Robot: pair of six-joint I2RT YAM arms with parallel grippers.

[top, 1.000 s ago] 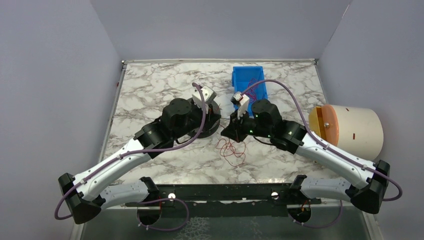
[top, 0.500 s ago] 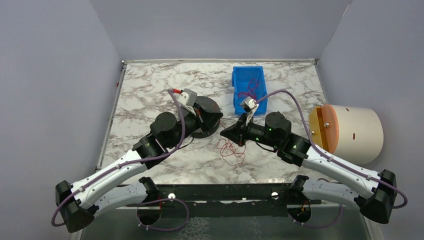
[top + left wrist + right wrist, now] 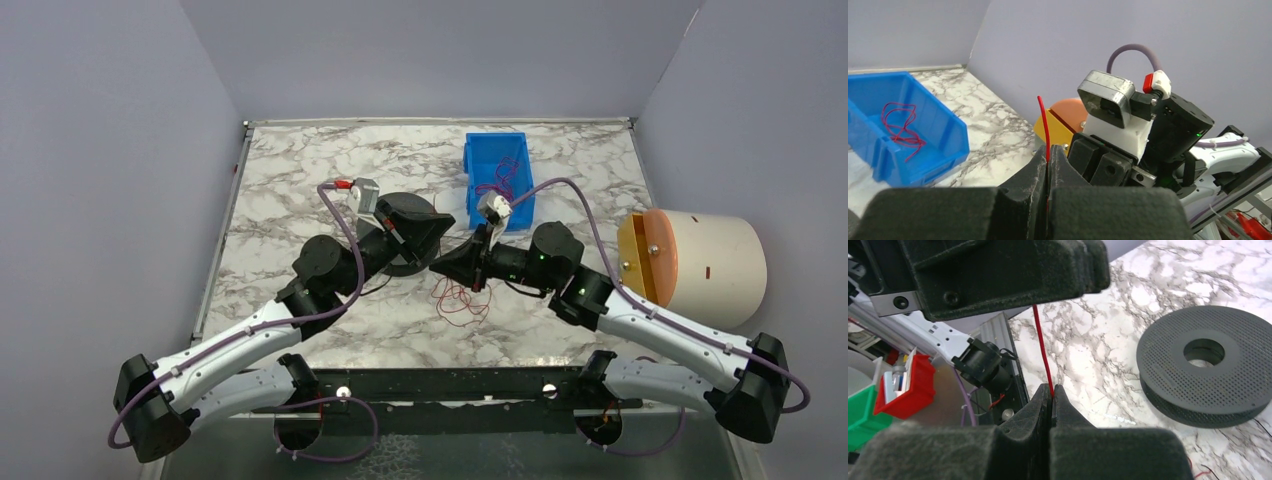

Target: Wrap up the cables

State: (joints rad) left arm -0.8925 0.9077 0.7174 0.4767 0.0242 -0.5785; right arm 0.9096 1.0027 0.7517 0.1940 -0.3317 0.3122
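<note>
Your left gripper (image 3: 1049, 162) and right gripper (image 3: 1051, 392) are each pinched tight on the same hair-thin red cable (image 3: 1040, 340). They sit nose to nose, close beside the flat black perforated plastic spool (image 3: 1208, 365). Only a short straight stretch runs between them, so any pull apart lands on that stretch. I judge it could snap, or slide out of one pinch, since so fine a wire gives the pads little to bite. The grippers are also close enough to knock together if you turn either wrist carelessly.

On the spool's side toward the arm bases, a loose red tangle (image 3: 460, 300) lies on the white-and-grey marble tabletop (image 3: 300, 170). I cannot tell whether it is the tail of the held cable. If it is, it may knot or snag as you wind.

The cable is bright red, and its free end stands straight up above the left jaws. More red strands (image 3: 898, 125) lie in the blue plastic bin (image 3: 943, 125), beyond the spool.
</note>
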